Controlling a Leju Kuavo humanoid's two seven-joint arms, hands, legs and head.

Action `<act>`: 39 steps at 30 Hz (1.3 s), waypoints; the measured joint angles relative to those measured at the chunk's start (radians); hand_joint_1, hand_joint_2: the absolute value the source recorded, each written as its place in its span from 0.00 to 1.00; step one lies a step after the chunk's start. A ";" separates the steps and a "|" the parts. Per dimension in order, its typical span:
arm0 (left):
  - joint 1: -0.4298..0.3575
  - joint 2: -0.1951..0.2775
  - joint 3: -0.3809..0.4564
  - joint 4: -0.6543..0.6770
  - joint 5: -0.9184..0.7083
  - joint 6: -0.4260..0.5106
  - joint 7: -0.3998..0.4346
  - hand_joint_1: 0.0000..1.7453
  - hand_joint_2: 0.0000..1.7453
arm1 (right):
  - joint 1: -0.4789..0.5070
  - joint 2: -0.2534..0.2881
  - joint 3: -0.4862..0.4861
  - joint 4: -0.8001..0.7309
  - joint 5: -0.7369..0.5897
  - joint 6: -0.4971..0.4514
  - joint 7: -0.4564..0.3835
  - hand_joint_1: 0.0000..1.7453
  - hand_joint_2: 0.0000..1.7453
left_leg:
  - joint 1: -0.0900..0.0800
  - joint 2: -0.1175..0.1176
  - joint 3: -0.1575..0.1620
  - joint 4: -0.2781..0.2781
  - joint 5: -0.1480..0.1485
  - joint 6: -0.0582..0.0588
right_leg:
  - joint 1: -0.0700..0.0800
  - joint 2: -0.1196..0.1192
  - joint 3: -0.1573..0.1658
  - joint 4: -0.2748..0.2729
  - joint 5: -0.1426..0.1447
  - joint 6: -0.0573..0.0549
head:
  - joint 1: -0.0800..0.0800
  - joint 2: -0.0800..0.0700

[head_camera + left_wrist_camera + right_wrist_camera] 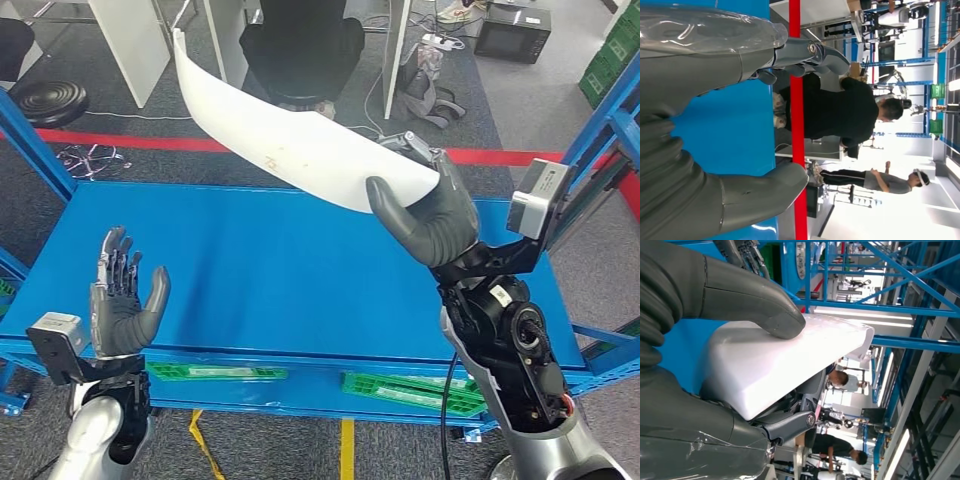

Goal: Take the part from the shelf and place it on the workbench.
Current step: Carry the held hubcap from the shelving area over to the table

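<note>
A long, curved white part [279,130] hangs above the blue workbench [287,280], reaching from its far left toward the right. My right hand [430,215] grips its near right end, thumb on top and fingers underneath. The right wrist view shows that thumb [764,307] pressed on the white part [764,365]. My left hand [121,300] is held up over the bench's near left edge, open with fingers spread and nothing in it. In the left wrist view my left hand [715,115] has blue bench between thumb and fingers.
A person in black [302,45] sits beyond the bench at white desks. A red floor line [113,140] runs behind the bench. Blue shelf posts [604,120] stand at the right and left. Green crates [407,390] lie under the bench.
</note>
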 joint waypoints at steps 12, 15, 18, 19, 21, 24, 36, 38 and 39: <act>0.000 0.000 0.000 0.000 0.003 0.001 -0.002 0.00 1.00 | 0.002 0.000 0.001 0.000 0.005 -0.001 -0.004 1.00 1.00 | -0.009 -0.001 0.000 0.008 -0.011 0.013 | -0.005 0.000 0.005 -0.002 -0.006 0.011 | -0.003 0.000; -0.002 -0.002 0.000 -0.004 0.003 0.001 -0.003 0.00 1.00 | 0.002 0.000 0.000 -0.005 0.005 -0.002 -0.005 1.00 1.00 | -0.001 0.002 0.013 -0.004 -0.010 0.021 | -0.004 -0.003 -0.002 0.020 -0.025 0.020 | -0.001 0.000; -0.003 -0.005 0.000 -0.007 0.003 0.001 -0.005 0.00 1.00 | 0.003 -0.001 0.000 -0.007 0.005 -0.002 -0.006 1.00 1.00 | 0.004 0.005 0.027 -0.011 -0.014 0.028 | -0.009 -0.011 -0.088 0.206 -0.113 0.027 | 0.013 0.000; -0.002 -0.005 -0.001 -0.007 0.003 0.001 -0.005 0.00 1.00 | 0.005 -0.001 0.000 -0.007 0.005 -0.002 -0.006 1.00 1.00 | 0.004 0.005 0.029 -0.011 -0.016 0.028 | -0.012 -0.012 -0.125 0.278 -0.137 0.031 | 0.017 0.000; 0.001 -0.005 -0.001 -0.007 0.003 0.001 -0.005 0.00 1.00 | 0.008 -0.001 0.001 -0.007 0.005 -0.002 -0.005 1.00 1.00 | 0.005 -0.002 0.033 -0.009 -0.019 0.023 | -0.017 -0.013 -0.154 0.318 -0.130 0.035 | 0.021 0.000; 0.002 -0.005 -0.001 -0.007 0.003 0.002 -0.005 0.00 1.00 | 0.008 -0.001 0.001 -0.007 0.005 -0.003 -0.005 1.00 1.00 | 0.009 -0.021 0.042 -0.003 -0.028 0.010 | -0.026 0.008 -0.059 0.116 -0.026 0.039 | 0.028 0.000; 0.011 -0.005 -0.004 -0.021 0.002 0.019 0.013 0.00 1.00 | 0.010 -0.002 0.007 -0.018 0.005 -0.019 0.017 1.00 1.00 | 0.013 -0.001 -0.139 0.331 -0.157 -0.034 | -0.012 -0.052 0.004 0.012 -0.004 -0.012 | -0.010 0.000; 0.013 -0.004 -0.004 -0.026 0.000 0.021 0.017 0.00 1.00 | 0.010 -0.002 0.008 -0.021 0.005 -0.021 0.021 1.00 1.00 | 0.009 0.010 -0.095 0.239 -0.100 -0.023 | -0.008 -0.070 0.007 0.012 -0.007 -0.013 | -0.012 0.000; 0.013 -0.004 -0.005 -0.029 -0.001 0.021 0.018 0.00 1.00 | 0.009 -0.002 0.009 -0.023 0.005 -0.022 0.022 1.00 1.00 | 0.003 0.035 -0.051 0.155 -0.067 -0.014 | -0.006 -0.079 0.010 0.012 -0.009 -0.012 | -0.013 0.000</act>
